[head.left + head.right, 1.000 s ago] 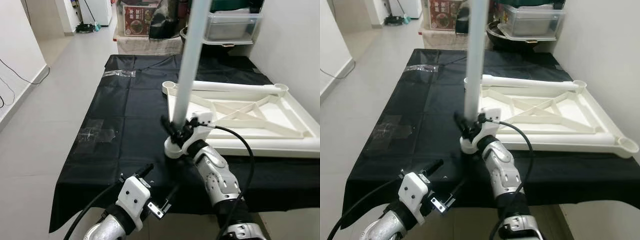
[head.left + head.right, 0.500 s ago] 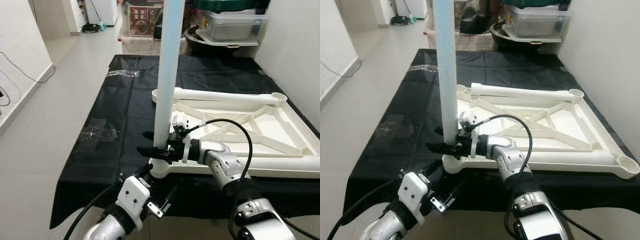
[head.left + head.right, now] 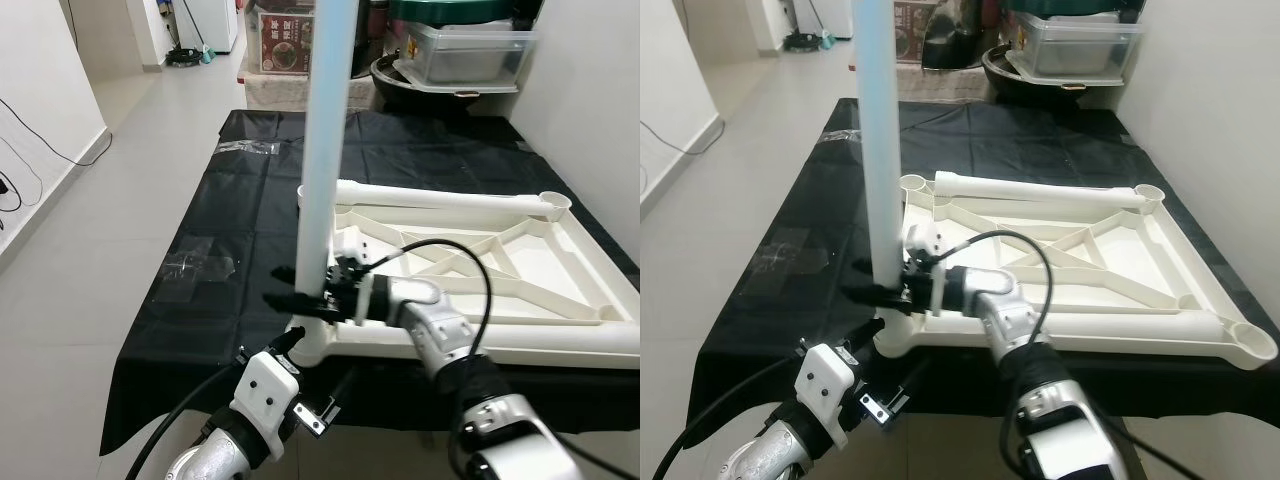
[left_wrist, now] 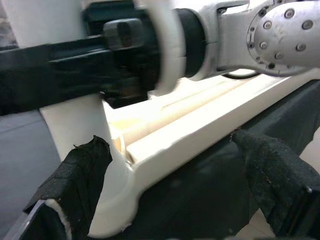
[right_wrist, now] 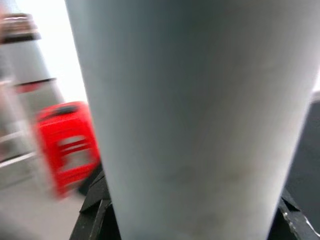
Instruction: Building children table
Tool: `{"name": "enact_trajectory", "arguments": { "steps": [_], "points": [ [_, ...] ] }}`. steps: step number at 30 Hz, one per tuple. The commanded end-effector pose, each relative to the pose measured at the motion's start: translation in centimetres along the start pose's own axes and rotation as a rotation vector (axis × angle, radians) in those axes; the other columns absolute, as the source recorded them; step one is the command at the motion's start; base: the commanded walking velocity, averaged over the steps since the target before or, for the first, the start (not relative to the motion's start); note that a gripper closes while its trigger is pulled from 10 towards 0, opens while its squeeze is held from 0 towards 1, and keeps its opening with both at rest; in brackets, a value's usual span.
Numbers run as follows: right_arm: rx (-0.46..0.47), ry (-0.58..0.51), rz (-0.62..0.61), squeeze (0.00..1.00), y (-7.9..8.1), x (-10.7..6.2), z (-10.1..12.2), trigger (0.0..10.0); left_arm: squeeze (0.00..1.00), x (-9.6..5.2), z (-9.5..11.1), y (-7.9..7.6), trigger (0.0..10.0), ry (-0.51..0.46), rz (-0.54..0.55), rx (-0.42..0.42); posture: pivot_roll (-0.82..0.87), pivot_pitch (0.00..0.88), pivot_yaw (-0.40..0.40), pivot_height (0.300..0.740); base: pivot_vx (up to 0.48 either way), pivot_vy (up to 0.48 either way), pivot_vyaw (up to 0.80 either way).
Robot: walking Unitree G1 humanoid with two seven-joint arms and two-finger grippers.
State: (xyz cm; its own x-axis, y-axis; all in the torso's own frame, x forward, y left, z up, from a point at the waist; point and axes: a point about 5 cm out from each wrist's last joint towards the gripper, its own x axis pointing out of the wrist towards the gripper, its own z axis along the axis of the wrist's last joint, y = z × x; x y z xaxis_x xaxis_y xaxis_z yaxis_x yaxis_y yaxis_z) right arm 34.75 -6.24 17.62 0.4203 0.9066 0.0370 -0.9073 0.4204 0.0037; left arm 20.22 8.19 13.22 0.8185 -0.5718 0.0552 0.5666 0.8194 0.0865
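Now the right claw [image 3: 290, 298], pinching the leg [image 3: 322, 150], holds it upright, no longer tilted.

no readable text, printed box [image 3: 282, 40] at the far end too blurred to read

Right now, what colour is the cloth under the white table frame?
Black. The cloth under the table frame shows best in the right eye view.
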Motion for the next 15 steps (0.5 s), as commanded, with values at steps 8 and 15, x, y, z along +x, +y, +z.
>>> {"name": "enact_trajectory", "arguments": {
  "steps": [8,15],
  "points": [
    [0.073,0.005,-0.986,0.0,-4.3,-5.1,-2.5,0.0,0.0,-0.3,-0.6,0.6,10.0,0.038,0.052,0.008,0.14,0.094,-0.044,0.74,0.0,0.0,0.0],
    [0.139,0.001,-1.351,0.0,-2.7,-6.9,-3.7,0.0,0.0,-0.5,-0.6,1.0,10.0,0.045,0.093,0.018,0.14,0.096,-0.041,0.74,0.0,0.0,0.0]
  ]
}}
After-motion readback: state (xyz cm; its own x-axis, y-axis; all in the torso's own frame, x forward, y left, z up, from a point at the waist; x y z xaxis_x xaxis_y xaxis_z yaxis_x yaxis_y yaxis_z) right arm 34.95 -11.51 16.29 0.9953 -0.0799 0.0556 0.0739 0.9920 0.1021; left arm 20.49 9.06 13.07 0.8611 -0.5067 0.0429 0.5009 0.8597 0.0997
